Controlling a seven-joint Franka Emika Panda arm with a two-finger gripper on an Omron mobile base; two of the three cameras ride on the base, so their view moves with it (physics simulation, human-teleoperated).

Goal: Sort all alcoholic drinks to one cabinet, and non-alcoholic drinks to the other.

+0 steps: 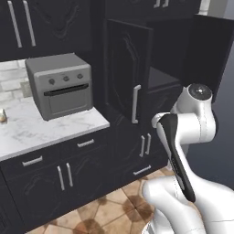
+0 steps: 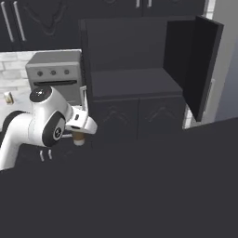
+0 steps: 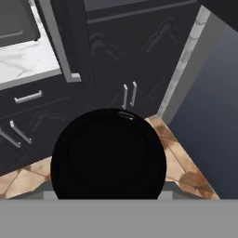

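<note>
A short brown paper coffee cup (image 2: 79,138) hangs in the air under my hand, in front of the lower cabinets. My gripper (image 2: 78,132) is shut on it from above. In the hand view its round black lid (image 3: 108,155) covers my fingertips. Ahead, a dark charcoal cabinet (image 2: 130,56) stands open, with a deep plain grey interior and a shelf (image 1: 161,80). Its left door (image 1: 128,68) carries a short silver handle (image 1: 135,104) at the lower end. The right door (image 2: 197,62) swings out wide. The cup is lower than the shelf and left of the opening.
A grey toaster oven (image 1: 59,84) sits on the white marble counter (image 1: 45,130) to the left. A small pale object (image 1: 3,116) stands at the counter's far left; I cannot tell what it is. Below are dark drawers and a tiled floor (image 3: 183,162).
</note>
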